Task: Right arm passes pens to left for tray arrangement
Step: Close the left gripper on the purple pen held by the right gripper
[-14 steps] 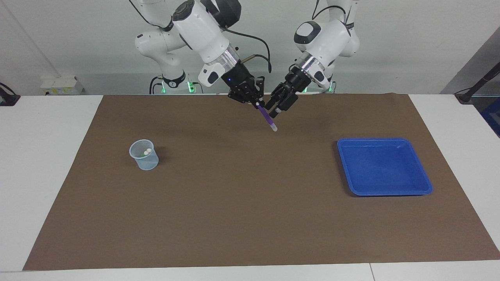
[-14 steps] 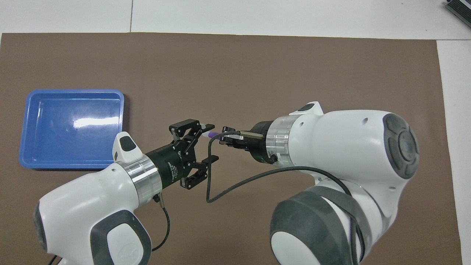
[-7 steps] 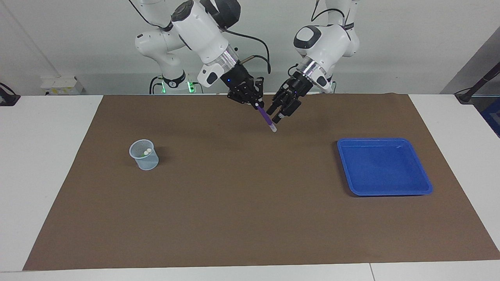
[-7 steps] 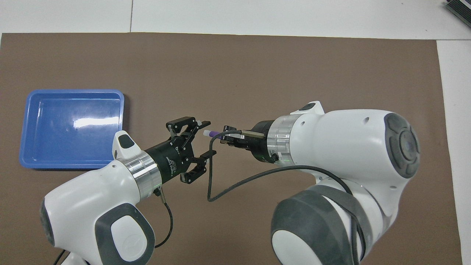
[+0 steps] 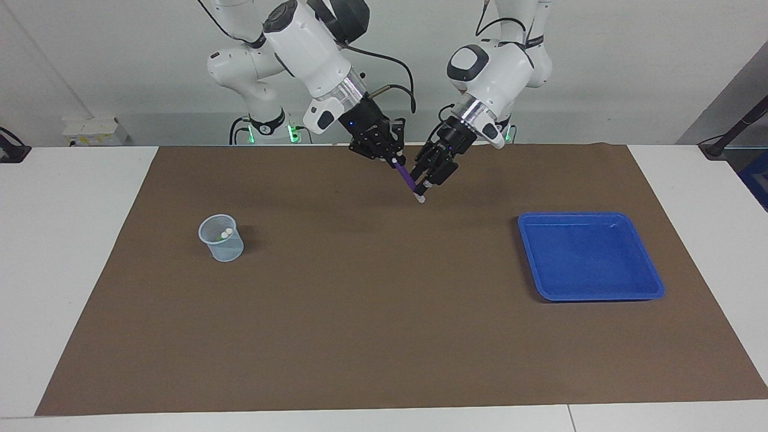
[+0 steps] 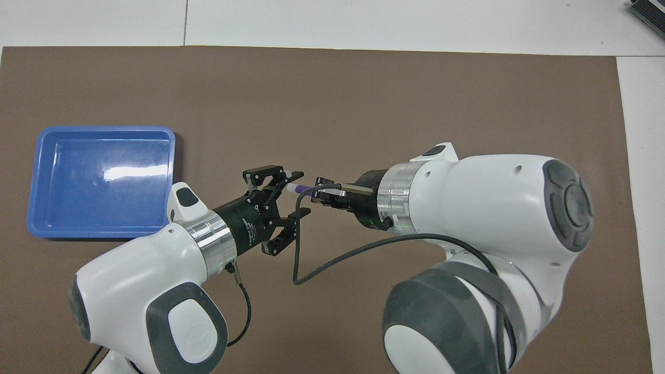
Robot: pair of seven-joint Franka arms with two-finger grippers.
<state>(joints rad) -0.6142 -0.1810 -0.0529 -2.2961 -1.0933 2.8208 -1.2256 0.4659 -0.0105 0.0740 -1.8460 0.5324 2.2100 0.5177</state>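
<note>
Right now we hold the purple pen (image 5: 407, 177) pinched at its upper end in our right gripper (image 5: 393, 159), just above the middle of the facing view, so that it hangs slanting down over the brown mat (image 5: 384, 312) with its pale tip lowest. Our left gripper (image 5: 423, 183) sits right at that lower part of the pen, its fingers on either side of the shaft. They stand partly apart, and we cannot tell whether they already touch the pen. In the overhead view the same meeting shows at centre frame, the left gripper (image 6: 291, 197) coming in from the lower left and the right gripper (image 6: 319, 195) from the right, the pen (image 6: 298, 188) short between them.

We judge this to be the handover itself, for the first pen. The next move calls for our left fingers to press firmly on the shaft before our right lets go; if we release too early, the pen drops to the mat. Then our left arm must carry it to the tray.

Outward from there, the blue tray (image 5: 651, 282) lies at the right of the facing view, with nothing in it. The pale mesh cup (image 5: 231, 249) stands at the left, well apart from the tray, and two whitish pen ends (image 5: 226, 233) show inside it; their colours are hidden from us.
</note>
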